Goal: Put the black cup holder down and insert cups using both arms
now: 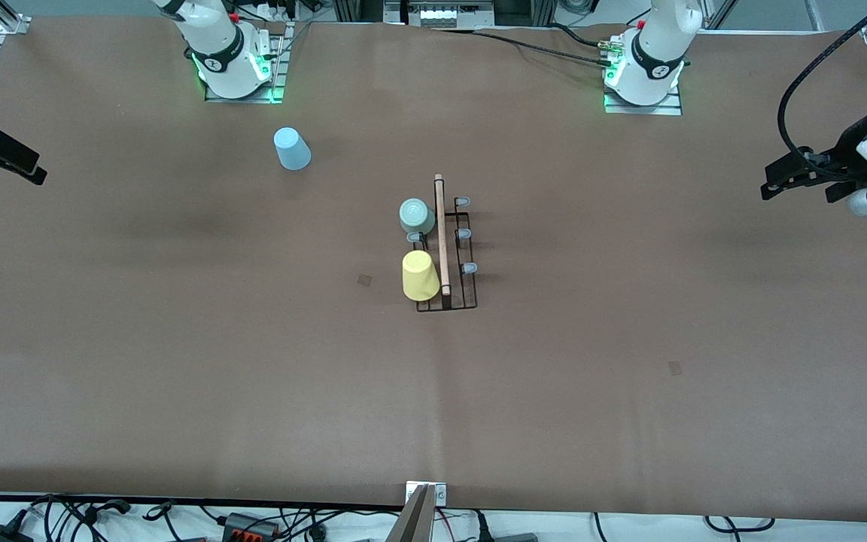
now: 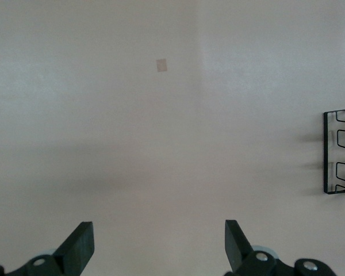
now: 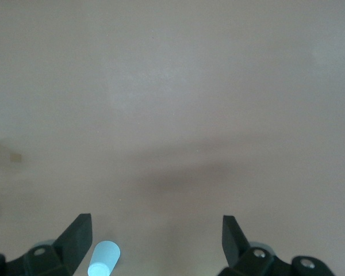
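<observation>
The black cup holder stands mid-table, its wooden rod on top. The mint green cup and the yellow cup sit upside down on pegs on the side toward the right arm's end; three blue-tipped pegs on its side toward the left arm's end are bare. The pale blue cup stands upside down on the table near the right arm's base. My left gripper waits open over the left arm's end of the table. My right gripper is open over the right arm's end. The left wrist view shows open empty fingers and the holder's edge. The right wrist view shows open fingers and the blue cup.
Small darker patches mark the brown table cover. Cables and a camera mount lie along the table edge nearest the front camera. Both arm bases stand at the back edge.
</observation>
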